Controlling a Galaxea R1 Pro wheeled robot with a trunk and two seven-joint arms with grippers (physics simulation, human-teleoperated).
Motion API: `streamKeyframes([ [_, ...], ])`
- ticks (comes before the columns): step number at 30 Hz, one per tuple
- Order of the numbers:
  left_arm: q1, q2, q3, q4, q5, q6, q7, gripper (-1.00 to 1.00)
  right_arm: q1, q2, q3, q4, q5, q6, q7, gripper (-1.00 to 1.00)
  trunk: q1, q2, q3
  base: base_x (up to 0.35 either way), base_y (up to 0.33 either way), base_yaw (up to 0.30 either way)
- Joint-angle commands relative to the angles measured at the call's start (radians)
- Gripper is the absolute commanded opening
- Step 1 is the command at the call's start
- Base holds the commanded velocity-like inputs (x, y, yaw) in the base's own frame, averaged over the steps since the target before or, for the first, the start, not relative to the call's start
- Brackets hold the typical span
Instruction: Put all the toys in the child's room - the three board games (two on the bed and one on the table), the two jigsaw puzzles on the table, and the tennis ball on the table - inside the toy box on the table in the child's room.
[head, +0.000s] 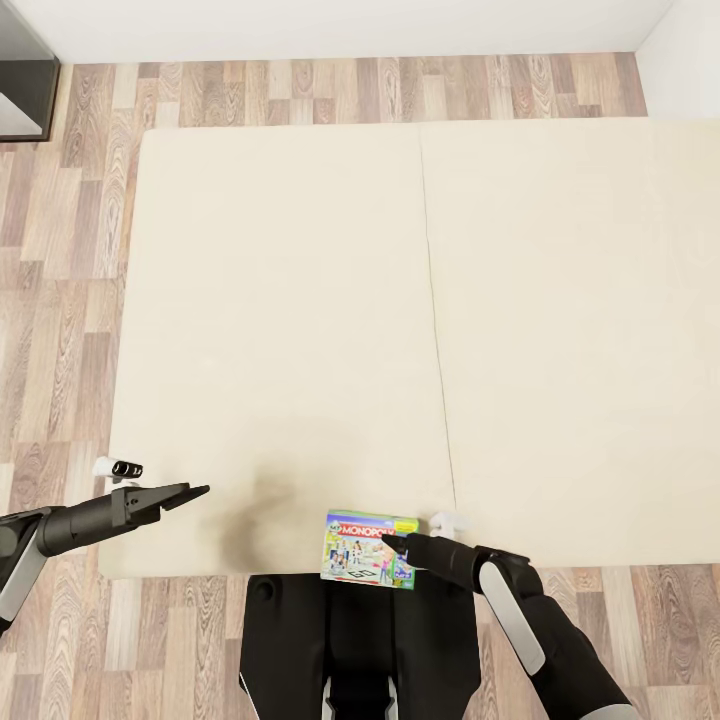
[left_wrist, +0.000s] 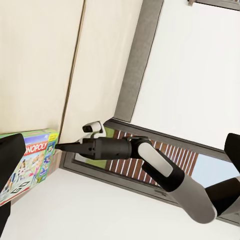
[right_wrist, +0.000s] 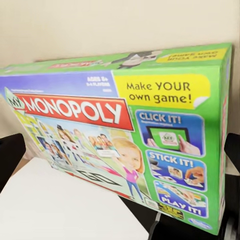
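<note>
Cream bed (head: 300, 300); Monopoly box (head: 368, 548) just ahead of right gripper (head: 392, 541), jaws released. Straddle its edge squarely before closing.

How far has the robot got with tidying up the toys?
Nothing looks finished from here. The right gripper is at the Monopoly box, which lies flat at the near edge of the bed; whether it grips is unclear. The left gripper hovers empty. Lifting the box and carrying it away remain.
</note>
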Motion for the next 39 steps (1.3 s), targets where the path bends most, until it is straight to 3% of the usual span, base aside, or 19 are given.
streamKeyframes([
  [1,0.0,0.0,0.0,0.0,0.0,0.011,-0.003,1.0,0.0,-0.001,0.001,-0.001,0.0,0.003,0.002,1.0,0.001,-0.002,-0.001,0.0,0.0,0.0],
  [27,0.0,0.0,0.0,0.0,0.0,0.011,-0.004,1.0,-0.001,0.006,0.001,0.023,-0.005,-0.039,0.003,1.0,0.001,-0.002,-0.001,0.0,0.0,0.0],
  [39,0.0,0.0,0.0,0.0,0.0,0.011,-0.005,1.0,-0.05,0.025,0.006,0.137,-0.008,-0.032,0.019,1.0,0.001,-0.002,-0.001,0.0,0.0,0.0],
])
